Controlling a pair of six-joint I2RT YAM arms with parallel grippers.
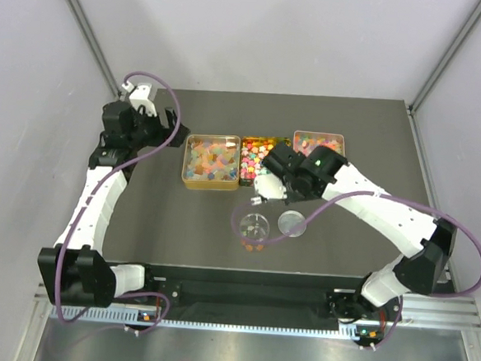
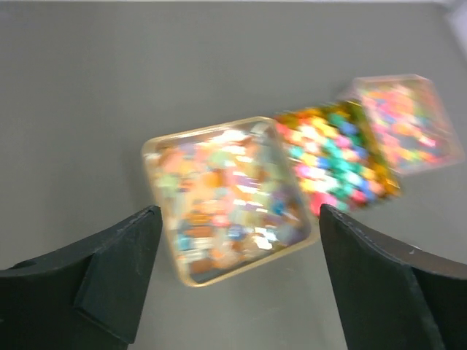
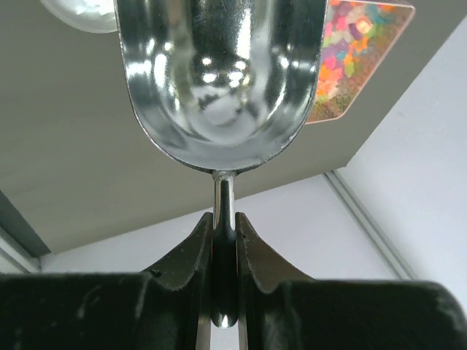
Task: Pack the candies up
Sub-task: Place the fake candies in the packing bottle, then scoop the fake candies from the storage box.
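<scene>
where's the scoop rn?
The scoop is clamped by its handle in the right gripper. In the top view it hangs near the table's centre, between the rightmost candy tray and the clear lid.

place: robot lab cell | evidence: plain white walls [image 1: 275, 34], aluminium rail [image 1: 255, 324], grey table [image 1: 171, 233]

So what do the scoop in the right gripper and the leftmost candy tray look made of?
The scoop in the right gripper looks like polished metal, likely steel: its bowl mirrors the surroundings. The leftmost tray has a shiny gold-coloured rim, so it is probably tin, though gold-tinted plastic is possible.
</scene>
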